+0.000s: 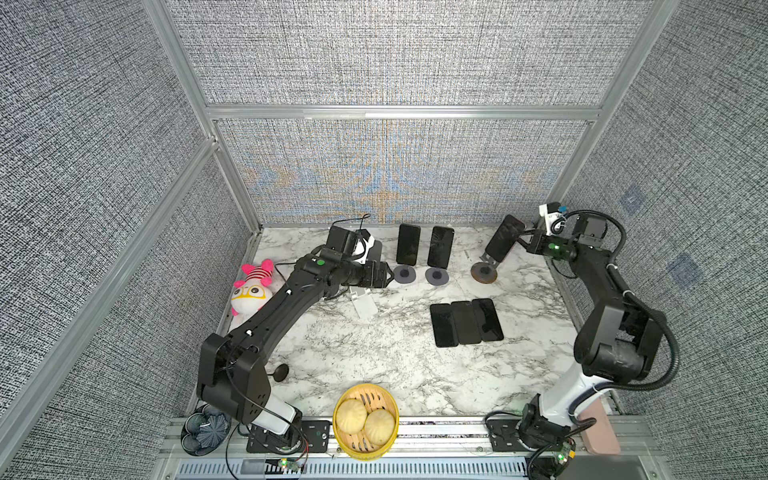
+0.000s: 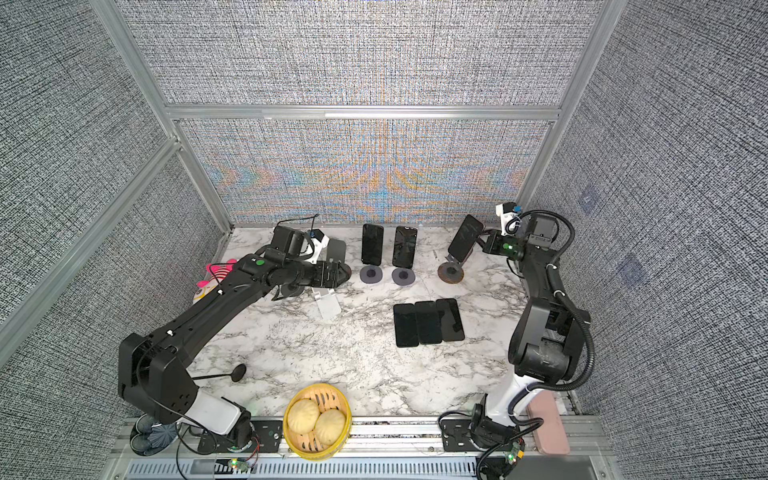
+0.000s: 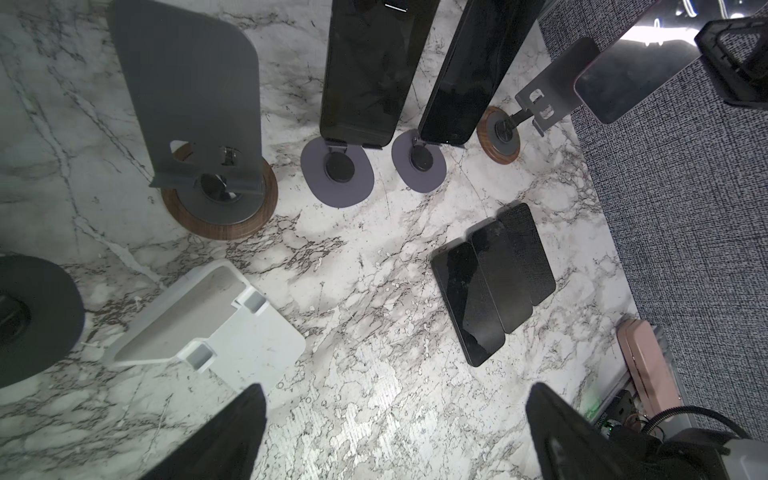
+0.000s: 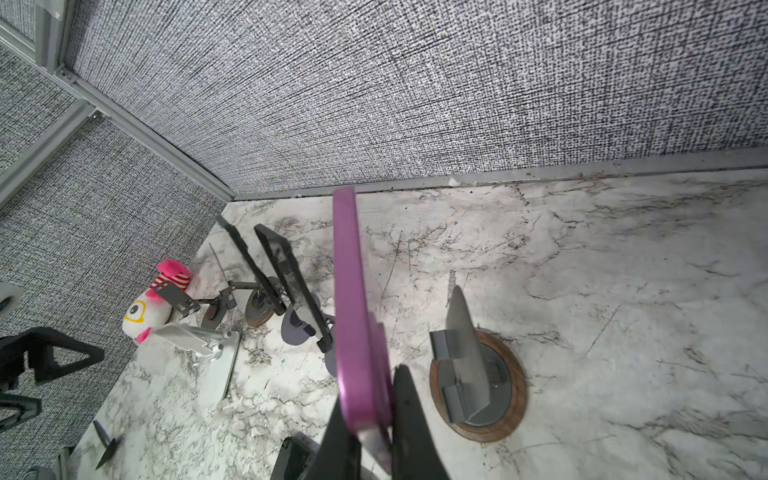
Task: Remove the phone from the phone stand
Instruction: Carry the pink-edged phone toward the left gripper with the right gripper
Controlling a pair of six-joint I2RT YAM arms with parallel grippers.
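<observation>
My right gripper (image 1: 524,240) (image 2: 482,241) (image 4: 370,390) is shut on the right edge of the phone (image 1: 505,239) (image 2: 467,237) (image 4: 353,299), which has a dark screen and a purple rim. It holds the phone tilted, just off the grey plate of the phone stand (image 1: 484,274) (image 2: 450,273) (image 4: 478,382), which has a round wooden base at the back right. In the right wrist view that plate stands bare beside the phone. My left gripper (image 1: 388,279) (image 2: 347,272) (image 3: 395,388) hangs open near the stands at the back left, holding nothing.
Two more phones (image 1: 408,244) (image 1: 440,247) lean on purple-based stands at the back centre. Three phones (image 1: 465,322) lie flat side by side mid-table. A white stand (image 1: 365,305) and an empty grey stand (image 3: 187,83) sit below my left arm. A plush toy (image 1: 253,286) and a bun steamer (image 1: 365,419) sit at the left and front edges.
</observation>
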